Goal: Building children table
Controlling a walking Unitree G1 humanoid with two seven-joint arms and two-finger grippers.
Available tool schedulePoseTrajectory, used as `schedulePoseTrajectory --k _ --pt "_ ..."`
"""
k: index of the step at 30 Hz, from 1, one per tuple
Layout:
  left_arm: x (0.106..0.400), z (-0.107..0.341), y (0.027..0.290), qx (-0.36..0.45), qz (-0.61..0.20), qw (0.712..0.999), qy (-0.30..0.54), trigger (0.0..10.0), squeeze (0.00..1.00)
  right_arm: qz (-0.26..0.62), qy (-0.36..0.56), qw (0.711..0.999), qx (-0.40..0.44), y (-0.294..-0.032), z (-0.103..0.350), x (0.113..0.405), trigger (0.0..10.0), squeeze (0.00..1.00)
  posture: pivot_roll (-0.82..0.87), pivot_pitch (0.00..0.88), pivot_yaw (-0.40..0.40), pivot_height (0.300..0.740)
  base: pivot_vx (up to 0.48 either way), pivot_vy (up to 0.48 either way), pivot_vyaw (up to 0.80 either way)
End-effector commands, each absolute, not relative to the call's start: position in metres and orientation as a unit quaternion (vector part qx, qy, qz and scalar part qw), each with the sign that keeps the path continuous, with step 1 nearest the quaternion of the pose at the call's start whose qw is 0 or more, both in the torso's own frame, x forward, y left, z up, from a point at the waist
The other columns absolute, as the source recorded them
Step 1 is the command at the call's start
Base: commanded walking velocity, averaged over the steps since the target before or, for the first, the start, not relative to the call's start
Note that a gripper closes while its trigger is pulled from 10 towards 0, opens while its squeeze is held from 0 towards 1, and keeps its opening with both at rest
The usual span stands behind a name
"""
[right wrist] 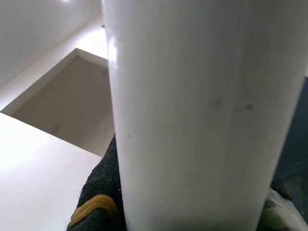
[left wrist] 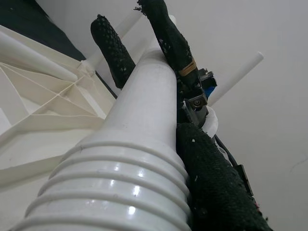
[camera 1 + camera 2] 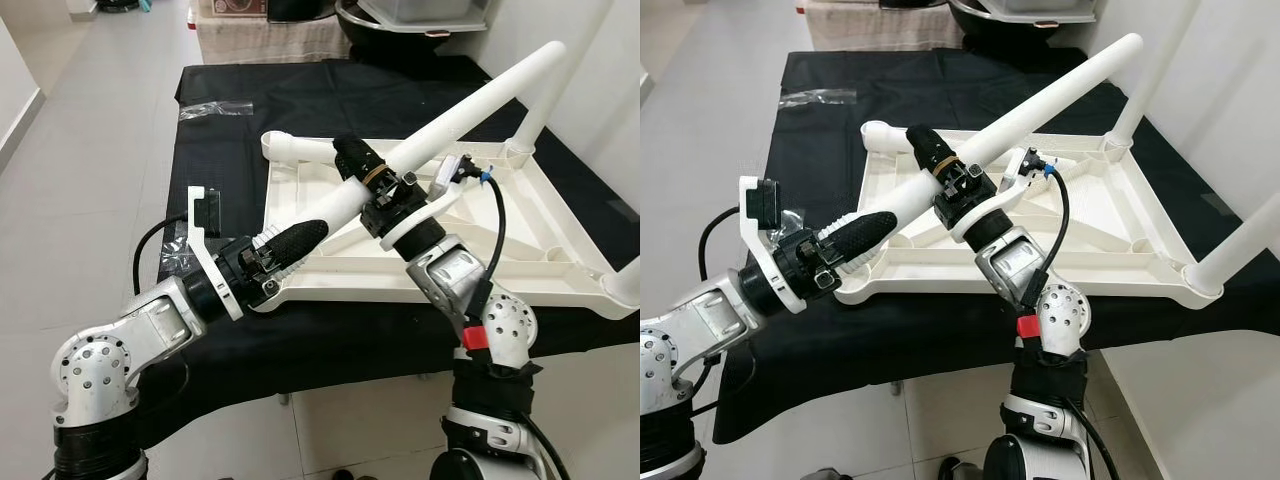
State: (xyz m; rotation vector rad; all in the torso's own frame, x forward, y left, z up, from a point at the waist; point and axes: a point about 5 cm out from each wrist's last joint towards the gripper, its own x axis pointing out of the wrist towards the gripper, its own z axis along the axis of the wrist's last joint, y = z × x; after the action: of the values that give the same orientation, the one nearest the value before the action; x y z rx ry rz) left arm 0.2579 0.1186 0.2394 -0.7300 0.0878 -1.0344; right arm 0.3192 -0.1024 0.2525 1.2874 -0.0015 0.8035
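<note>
Both grippers clamp one long white plastic table leg (image 3: 455,118), held slanting above the upturned white plastic tabletop (image 3: 520,235) on the black-covered table (image 3: 230,120). The left gripper (image 3: 290,243) has its jaws closed on the ribbed lower end; the right gripper (image 3: 362,170) pinches the shaft mid-length. Seating it well probably means aligning that ribbed end squarely with the near-left corner socket (image 3: 282,146) before pushing. Fitted legs stand to the right; open floor lies left.

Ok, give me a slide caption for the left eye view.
Both grippers, left and right, clamp a white table leg over the upturned tabletop.
</note>
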Motion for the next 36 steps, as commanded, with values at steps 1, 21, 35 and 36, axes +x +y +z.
schedulePoseTrajectory --k 1,21,35,36 --pt "0.254 0.225 0.110 -0.324 -0.489 0.805 0.091 10.0 0.00 0.370 -0.046 0.705 0.604 -0.109 0.265 0.316 10.0 0.00 0.07 0.123 -0.082 0.740 0.000 0.000 0.00" --pt "0.252 0.222 0.106 -0.314 -0.495 0.804 0.099 10.0 0.00 0.411 0.000 0.685 0.602 -0.095 0.259 0.307 10.0 0.00 0.07 0.119 -0.085 0.740 0.000 0.000 0.00" --pt "0.249 0.223 0.101 -0.312 -0.512 0.793 0.106 10.0 0.00 0.447 0.021 0.674 0.588 -0.086 0.258 0.299 10.0 0.00 0.07 0.127 -0.083 0.740 0.000 0.000 0.00" --pt "0.249 0.223 0.101 -0.312 -0.513 0.793 0.106 10.0 0.00 0.447 0.023 0.673 0.588 -0.086 0.258 0.299 10.0 0.00 0.07 0.127 -0.083 0.740 0.000 0.000 0.00"
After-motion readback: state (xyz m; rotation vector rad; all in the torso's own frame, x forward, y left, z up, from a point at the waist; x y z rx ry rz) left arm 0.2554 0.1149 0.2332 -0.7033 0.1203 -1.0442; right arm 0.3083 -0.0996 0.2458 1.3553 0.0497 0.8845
